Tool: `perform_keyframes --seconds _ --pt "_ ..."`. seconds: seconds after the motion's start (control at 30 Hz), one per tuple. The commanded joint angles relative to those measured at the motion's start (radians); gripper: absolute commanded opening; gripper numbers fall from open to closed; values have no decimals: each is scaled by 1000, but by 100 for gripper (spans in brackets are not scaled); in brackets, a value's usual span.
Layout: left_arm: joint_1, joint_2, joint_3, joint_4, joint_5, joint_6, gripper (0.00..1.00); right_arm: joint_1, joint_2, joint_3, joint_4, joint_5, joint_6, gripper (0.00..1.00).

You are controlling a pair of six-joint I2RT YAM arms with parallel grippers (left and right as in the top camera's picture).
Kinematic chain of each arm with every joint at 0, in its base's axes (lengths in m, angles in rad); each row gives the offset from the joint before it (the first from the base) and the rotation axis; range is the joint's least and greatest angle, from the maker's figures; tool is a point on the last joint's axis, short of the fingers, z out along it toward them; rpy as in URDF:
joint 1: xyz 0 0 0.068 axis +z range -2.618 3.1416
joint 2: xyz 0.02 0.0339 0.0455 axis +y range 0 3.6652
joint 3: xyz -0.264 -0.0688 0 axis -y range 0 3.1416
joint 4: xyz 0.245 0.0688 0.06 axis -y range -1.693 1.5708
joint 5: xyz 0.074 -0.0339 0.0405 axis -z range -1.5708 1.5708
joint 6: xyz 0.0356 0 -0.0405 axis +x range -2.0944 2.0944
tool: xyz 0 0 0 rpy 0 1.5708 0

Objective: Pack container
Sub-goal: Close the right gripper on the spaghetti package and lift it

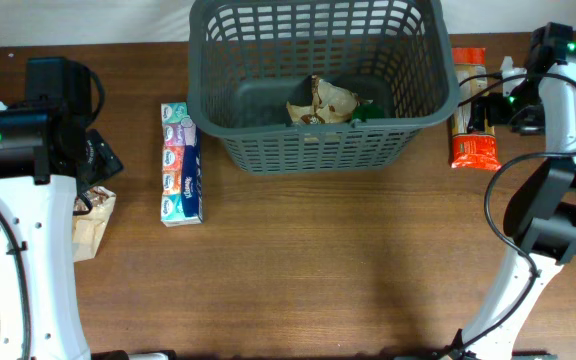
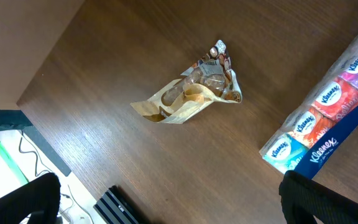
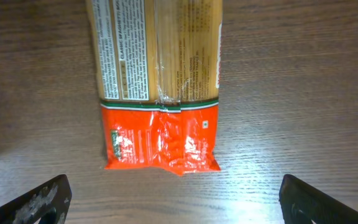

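Black fingers (image 2: 17, 202) of your left gripper (image 2: 173, 208) are showing at the lower corners of the left wrist view. They are standing wide apart with nothing between them, so the gripper is open and gripping nothing. Toward 12 o'clock from it in that view, a crumpled tan snack bag (image 2: 191, 93) is lying flat on the brown wooden table (image 2: 104, 74), apart from the fingers. At 3 o'clock of the bag, well clear of it, a multipack of Kleenex tissues (image 2: 328, 118) is lying on its side.

Your right gripper (image 3: 182, 202) is likewise spreading wide, with its two fingers (image 3: 39, 202) sitting at the bottom corners of the right wrist view and holding nothing. Toward 12 o'clock from it, a packet of spaghetti (image 3: 157, 93) is lying flat on the wood. Its orange-red end is pointing at the fingers and not touching them.

Overhead, the dark grey basket (image 1: 318, 150) is standing upright at 12 o'clock of the table, between your two arms.
- The tissues are lying near it at its 9 o'clock.
- The spaghetti is lying just beside its 3 o'clock wall; you cannot tell whether they are touching.
- Inside the basket, a crumpled brown wrapper (image 1: 323, 100) is resting on the bottom, with something green (image 1: 370, 108) at its 3 o'clock that is too small to identify.
- The snack bag is lying at 8 o'clock of the table, beside the left arm.
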Motion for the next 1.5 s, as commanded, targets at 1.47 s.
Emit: perform_keyframes --seconds 1.47 --pt "6 3 -11 -31 23 2 100 54 164 -5 124 69 -18 99"
